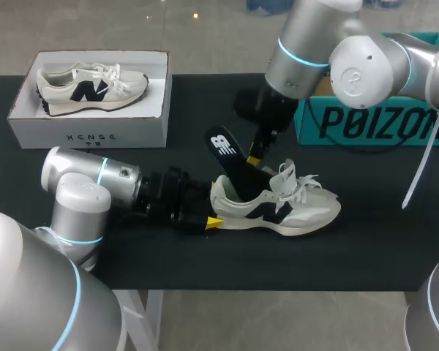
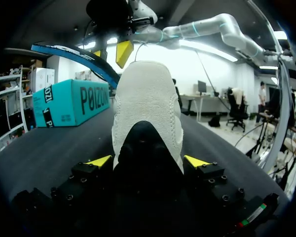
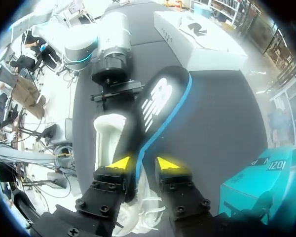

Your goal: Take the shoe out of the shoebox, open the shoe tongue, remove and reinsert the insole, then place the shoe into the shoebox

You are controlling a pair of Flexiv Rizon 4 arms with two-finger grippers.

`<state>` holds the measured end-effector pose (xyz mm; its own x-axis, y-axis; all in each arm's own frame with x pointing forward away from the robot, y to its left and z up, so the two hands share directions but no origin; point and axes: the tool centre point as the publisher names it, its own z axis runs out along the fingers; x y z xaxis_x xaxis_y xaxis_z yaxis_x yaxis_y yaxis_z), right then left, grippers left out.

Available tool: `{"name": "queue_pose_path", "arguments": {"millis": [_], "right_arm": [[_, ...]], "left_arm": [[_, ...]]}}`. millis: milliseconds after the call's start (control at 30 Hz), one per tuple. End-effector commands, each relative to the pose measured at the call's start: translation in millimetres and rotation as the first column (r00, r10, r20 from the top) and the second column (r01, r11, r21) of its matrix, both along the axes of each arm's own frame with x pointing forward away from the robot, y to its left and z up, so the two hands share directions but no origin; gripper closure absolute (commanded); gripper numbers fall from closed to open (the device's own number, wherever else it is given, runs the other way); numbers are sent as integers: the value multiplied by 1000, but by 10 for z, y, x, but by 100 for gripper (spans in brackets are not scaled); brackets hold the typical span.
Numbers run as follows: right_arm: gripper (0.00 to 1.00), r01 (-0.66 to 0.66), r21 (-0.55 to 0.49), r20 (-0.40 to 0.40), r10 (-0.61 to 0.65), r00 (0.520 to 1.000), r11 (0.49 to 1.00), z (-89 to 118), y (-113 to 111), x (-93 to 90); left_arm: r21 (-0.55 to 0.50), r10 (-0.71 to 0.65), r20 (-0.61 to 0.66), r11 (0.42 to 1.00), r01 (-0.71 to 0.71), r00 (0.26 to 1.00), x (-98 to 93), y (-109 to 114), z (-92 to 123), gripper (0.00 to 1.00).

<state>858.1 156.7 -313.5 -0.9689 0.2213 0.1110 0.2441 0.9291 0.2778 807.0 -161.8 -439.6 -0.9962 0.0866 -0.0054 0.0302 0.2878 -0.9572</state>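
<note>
A white sneaker (image 1: 293, 208) with a dark logo lies on its sole on the black table, toe pointing right. My left gripper (image 1: 214, 208) is shut on its heel (image 2: 145, 103), a yellow tip (image 2: 99, 161) pressed to each side. A black insole (image 1: 227, 150) with a blue edge sticks up and to the left out of the shoe's mouth. My right gripper (image 3: 140, 163) straddles the insole (image 3: 158, 103) just above the shoe (image 3: 108, 143), open, with a gap beside one fingertip (image 3: 168, 163). In the left wrist view the insole (image 2: 74, 57) and right gripper (image 2: 110, 53) rise behind the heel.
A white shoebox (image 1: 88, 131) stands at the back left with a second sneaker (image 1: 91, 84) inside. A teal box (image 1: 373, 121) sits at the back right, behind my right arm. A white strip (image 1: 424, 168) hangs down at the right.
</note>
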Motion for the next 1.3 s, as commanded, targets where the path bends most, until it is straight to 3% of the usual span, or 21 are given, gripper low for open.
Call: {"name": "queue_pose_path", "arguments": {"millis": [33,600,667,700,733,767,1100,1300], "right_arm": [[64,2,13,-8,-2,1000,1000,-37,-14,17],[64,7,42,-46,-5,999,999,-170,151,-80],[67,5,45,-47,-3,999,999,-172,174,-84],[76,3,47,-48,-1,999,999,-172,190,-87],[98,2,48,-47,1,999,999,-173,203,-89],[100,0,49,-46,2,999,999,-173,215,-91],[100,15,50,-34,-13,999,999,-86,172,-92],[100,25,70,6,-25,1000,997,142,130,-26]], "left_arm": [[1,0,-1,1000,0,1000,-6,-12,-43,100],[1,0,-1,1000,0,1000,-6,-12,-43,100],[1,0,-1,1000,0,1000,-6,-12,-43,100],[1,0,-1,1000,0,1000,-6,-12,-43,100],[1,0,-1,1000,0,1000,-6,-12,-43,100],[1,0,-1,1000,0,1000,-6,-12,-43,100],[1,0,-1,1000,0,1000,-6,-12,-43,100],[1,0,-1,1000,0,1000,-6,-12,-43,100]]}}
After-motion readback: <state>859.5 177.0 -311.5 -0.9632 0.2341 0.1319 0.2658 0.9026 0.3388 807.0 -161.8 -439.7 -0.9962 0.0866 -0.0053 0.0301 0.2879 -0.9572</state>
